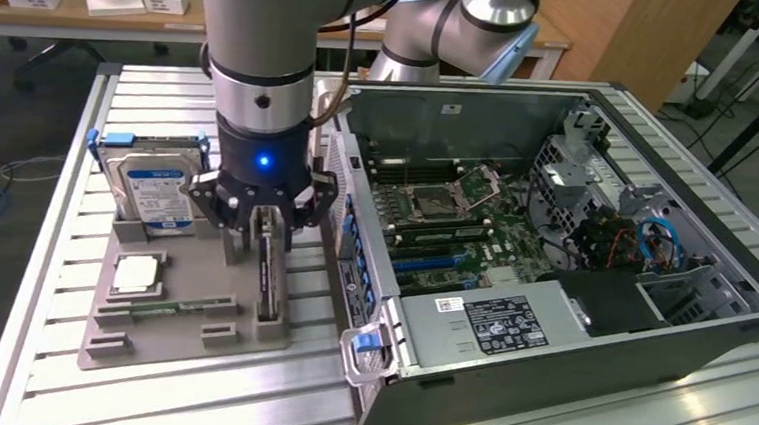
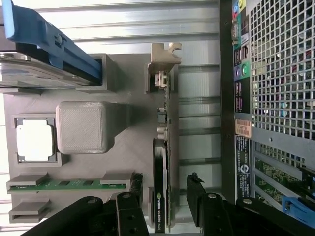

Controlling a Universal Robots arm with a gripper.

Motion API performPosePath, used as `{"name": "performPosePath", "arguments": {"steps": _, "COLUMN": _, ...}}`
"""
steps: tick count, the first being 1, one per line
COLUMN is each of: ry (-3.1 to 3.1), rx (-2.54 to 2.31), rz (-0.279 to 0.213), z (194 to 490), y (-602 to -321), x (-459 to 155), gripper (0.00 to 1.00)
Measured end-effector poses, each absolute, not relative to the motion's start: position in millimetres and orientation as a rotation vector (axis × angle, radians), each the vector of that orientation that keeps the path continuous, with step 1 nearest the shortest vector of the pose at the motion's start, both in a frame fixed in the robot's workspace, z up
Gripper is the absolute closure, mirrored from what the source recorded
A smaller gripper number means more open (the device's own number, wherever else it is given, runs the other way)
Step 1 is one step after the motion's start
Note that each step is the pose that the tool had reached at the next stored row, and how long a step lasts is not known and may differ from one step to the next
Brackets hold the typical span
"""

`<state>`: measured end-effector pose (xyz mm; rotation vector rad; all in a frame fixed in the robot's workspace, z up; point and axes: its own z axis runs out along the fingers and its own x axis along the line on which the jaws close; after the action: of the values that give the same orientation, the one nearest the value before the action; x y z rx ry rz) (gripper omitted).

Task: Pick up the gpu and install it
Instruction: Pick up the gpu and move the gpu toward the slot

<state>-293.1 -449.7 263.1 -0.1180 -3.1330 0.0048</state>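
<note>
The gpu (image 1: pixel 267 280) stands on edge in a slot of the grey holder tray (image 1: pixel 184 334), a thin dark card with its metal bracket at the far end. In the wrist view the gpu (image 2: pixel 161 147) runs lengthwise between my two black fingers (image 2: pixel 137 196). My gripper (image 1: pixel 267 227) hangs right over the card's near end, open, one finger on each side with a small gap to the card. The wrist view places the gripper (image 2: pixel 165 177) astride the card's black cooler.
The holder also carries a silver hard drive (image 1: pixel 153 192) with a blue-white label, a CPU (image 1: pixel 138 274) and a green memory stick (image 1: pixel 165 308). An open computer case (image 1: pixel 552 245) lies close beside the holder on the exterior view's right, motherboard (image 1: pixel 473 229) exposed. The case's rear panel (image 2: pixel 275 73) is close to my fingers.
</note>
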Motion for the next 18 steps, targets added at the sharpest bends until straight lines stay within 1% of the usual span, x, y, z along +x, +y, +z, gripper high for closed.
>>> {"name": "performPosePath", "arguments": {"steps": 18, "ry": -3.133, "rx": -0.118, "rz": 0.005, "z": 245.8, "y": -449.7, "x": -297.3, "gripper": 0.51}}
